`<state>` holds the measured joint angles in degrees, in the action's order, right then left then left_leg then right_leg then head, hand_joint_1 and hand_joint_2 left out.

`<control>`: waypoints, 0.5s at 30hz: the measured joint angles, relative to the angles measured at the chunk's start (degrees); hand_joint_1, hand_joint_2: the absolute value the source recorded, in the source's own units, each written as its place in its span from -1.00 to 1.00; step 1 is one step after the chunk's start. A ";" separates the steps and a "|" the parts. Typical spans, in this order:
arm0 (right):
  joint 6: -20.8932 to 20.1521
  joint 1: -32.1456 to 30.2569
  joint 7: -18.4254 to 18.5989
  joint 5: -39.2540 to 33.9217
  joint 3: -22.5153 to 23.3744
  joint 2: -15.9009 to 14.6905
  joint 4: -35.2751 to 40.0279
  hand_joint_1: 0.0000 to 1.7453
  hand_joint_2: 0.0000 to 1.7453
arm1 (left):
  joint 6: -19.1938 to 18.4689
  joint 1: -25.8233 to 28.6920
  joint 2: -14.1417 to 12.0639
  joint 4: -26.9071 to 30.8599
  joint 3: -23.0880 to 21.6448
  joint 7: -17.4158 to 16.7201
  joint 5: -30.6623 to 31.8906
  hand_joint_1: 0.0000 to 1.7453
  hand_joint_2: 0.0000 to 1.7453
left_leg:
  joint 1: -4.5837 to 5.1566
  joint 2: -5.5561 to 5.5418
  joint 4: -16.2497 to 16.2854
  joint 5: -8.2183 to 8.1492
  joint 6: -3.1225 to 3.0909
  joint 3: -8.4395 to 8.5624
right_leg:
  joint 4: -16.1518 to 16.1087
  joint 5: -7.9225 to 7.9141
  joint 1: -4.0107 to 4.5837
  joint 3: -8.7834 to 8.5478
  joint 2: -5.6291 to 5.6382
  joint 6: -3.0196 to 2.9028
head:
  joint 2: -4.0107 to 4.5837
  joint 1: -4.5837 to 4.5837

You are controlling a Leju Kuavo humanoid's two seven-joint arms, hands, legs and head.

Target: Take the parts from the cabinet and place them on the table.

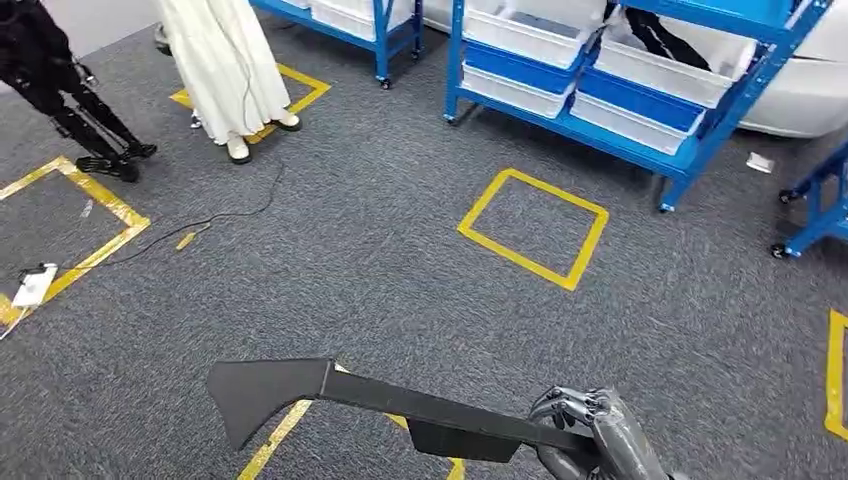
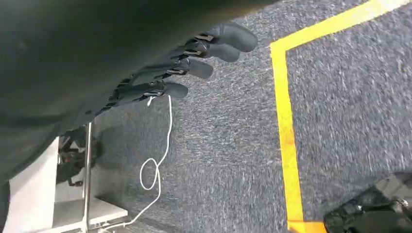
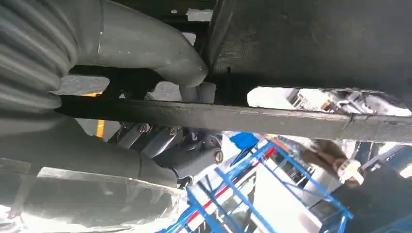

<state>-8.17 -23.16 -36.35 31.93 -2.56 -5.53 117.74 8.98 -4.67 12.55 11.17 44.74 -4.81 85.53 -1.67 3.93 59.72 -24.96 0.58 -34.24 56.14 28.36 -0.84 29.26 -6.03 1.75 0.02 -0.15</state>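
While the right hand (image 1: 590, 430) grips the black part (image 1: 330, 395), the left hand (image 2: 194, 53) hangs empty, fingers apart.

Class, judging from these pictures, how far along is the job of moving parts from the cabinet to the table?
Done: a long flat black plastic part is off the blue metal shelving and being carried.
In hand: the right robot hand grips that part at one end; the left robot hand holds nothing, fingers extended over the grey carpet.
Left: setting the part on the table.
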 joint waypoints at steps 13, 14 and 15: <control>0.24 0.57 0.09 1.44 -0.59 0.31 0.94 1.00 1.00 | -0.39 -0.92 0.04 0.00 -0.63 -0.09 0.02 -1.00 -1.00 | 1.18 -10.28 -1.14 1.65 -2.89 -0.69 | 3.34 0.28 -0.16 2.46 8.05 1.98 | 0.00 0.44; 0.24 0.76 0.09 1.49 -0.66 0.31 0.94 1.00 1.00 | -0.42 -0.90 0.18 0.00 -0.68 -0.05 0.02 -1.00 -1.00 | 1.09 -10.77 -1.12 1.76 -2.72 -0.80 | 0.53 -0.49 -0.14 1.53 10.79 1.26 | 0.00 0.42; 0.24 0.80 0.13 1.53 -0.70 0.39 0.98 1.00 1.00 | -0.44 -0.96 0.17 0.00 -0.70 -0.02 0.02 -1.00 -1.00 | 1.44 -11.45 -1.05 1.72 -2.35 -0.97 | 0.04 -0.81 0.37 1.68 10.33 0.46 | 0.00 0.44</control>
<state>-7.93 -22.36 -36.22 33.46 -3.26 -5.14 118.73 8.55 -5.63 12.72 11.17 44.04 -4.83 85.55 -0.23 -7.52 58.67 -23.24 -1.77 -35.21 56.18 27.55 -0.46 30.94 4.31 2.22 0.02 0.28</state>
